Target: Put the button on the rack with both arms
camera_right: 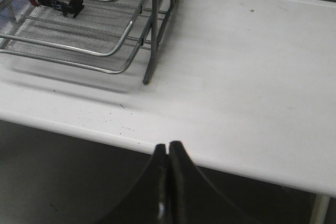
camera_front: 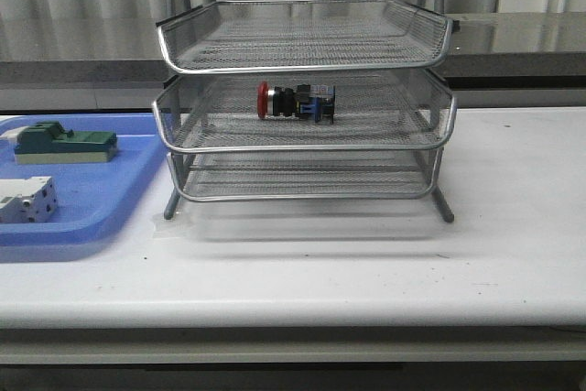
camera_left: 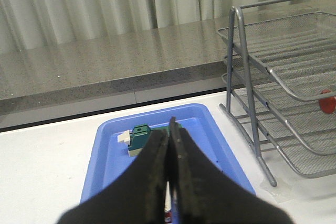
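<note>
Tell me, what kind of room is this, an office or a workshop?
Probably a lab or test workbench. A plain white table stands before a curtain, holding a wire-mesh letter-tray rack with a red push-button switch on its middle tier, and a blue tray of electrical parts.

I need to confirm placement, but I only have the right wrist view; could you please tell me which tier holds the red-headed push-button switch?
Observer: The red-headed push-button switch lies on its side in the middle tier of the three-tier silver wire-mesh rack.
Operator: Thank you. What is the left arm doing?
Observer: The left gripper is shut and empty, above the flat blue plastic tray.
Operator: Anything in that tray?
Observer: A green rectangular block and a white terminal block.
</note>
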